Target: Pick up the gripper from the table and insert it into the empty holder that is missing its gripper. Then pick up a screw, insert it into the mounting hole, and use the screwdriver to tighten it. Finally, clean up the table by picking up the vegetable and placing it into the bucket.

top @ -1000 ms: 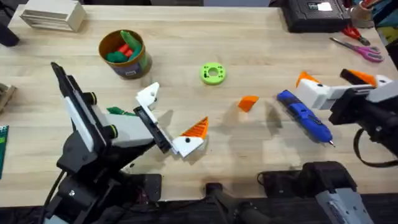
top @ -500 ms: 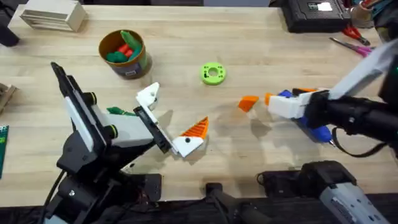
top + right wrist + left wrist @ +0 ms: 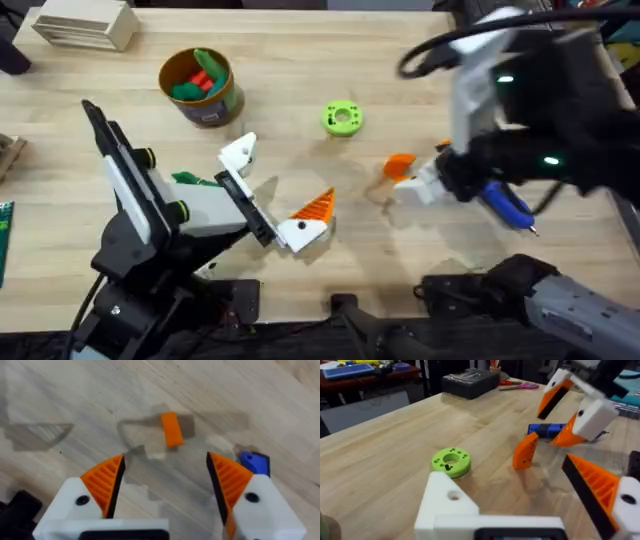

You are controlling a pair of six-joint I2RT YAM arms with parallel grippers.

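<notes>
- Overhead: the gripper (image 3: 399, 165) lies right of centre, the right gripper (image 3: 428, 175) spread just beside it; the bucket (image 3: 199, 86), upper left, holds red and green toys.
- Left wrist: the holder (image 3: 451, 505) sits bare at the bottom, its mate wide apart.
- Right wrist: the wedge looks light, stiff; pinch its flat sides.

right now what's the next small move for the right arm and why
Probably lower the right gripper straight onto the gripper and close. Its jaws are open, the loose orange piece lies on the table just ahead of them, untouched, and the empty holder on the left arm has no tip yet.
</notes>
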